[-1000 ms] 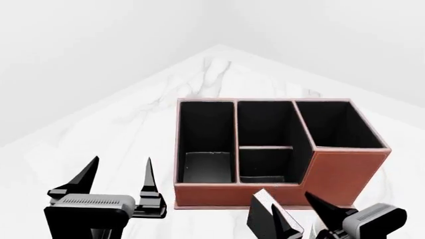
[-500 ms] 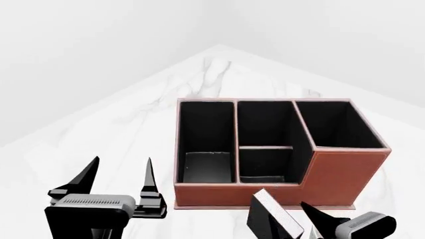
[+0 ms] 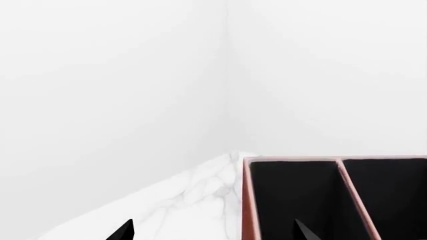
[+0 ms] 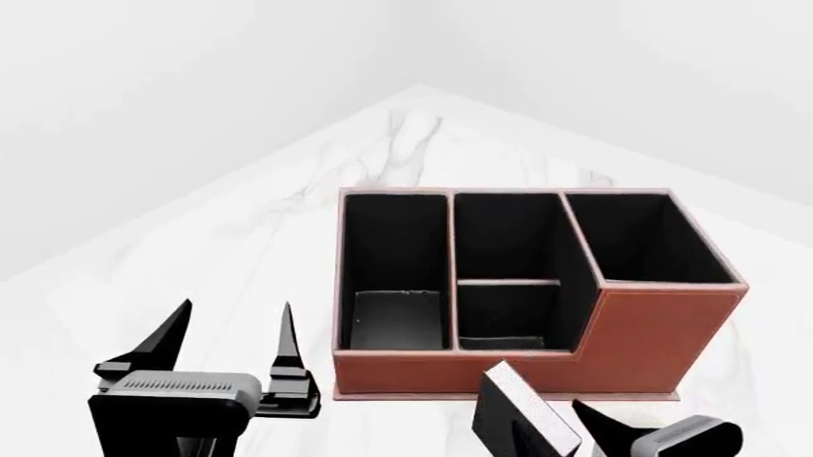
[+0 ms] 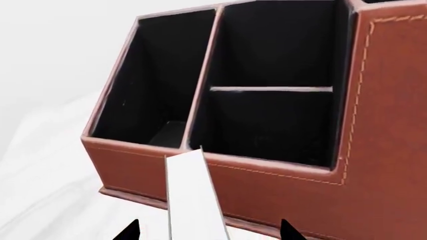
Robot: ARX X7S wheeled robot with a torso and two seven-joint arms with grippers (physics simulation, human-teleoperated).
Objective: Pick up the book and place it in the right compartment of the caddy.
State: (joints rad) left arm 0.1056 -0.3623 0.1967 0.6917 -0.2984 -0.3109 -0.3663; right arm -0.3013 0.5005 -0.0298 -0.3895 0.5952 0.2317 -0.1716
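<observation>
A white marble tabletop (image 4: 254,238) with faint grey veins spreads out beneath and ahead of the left gripper (image 4: 235,309), narrowing to a corner at its far end, well beyond the fingertips. Behind that corner rise plain white walls (image 4: 190,76), and in the left wrist view they meet in a faint upright seam (image 3: 227,75) straight ahead of the gripper, above the tabletop's (image 3: 193,195) pale edge. In the right wrist view a bare stretch of the same marble (image 5: 47,165) lies off to one side, its veining soft and blurred.
</observation>
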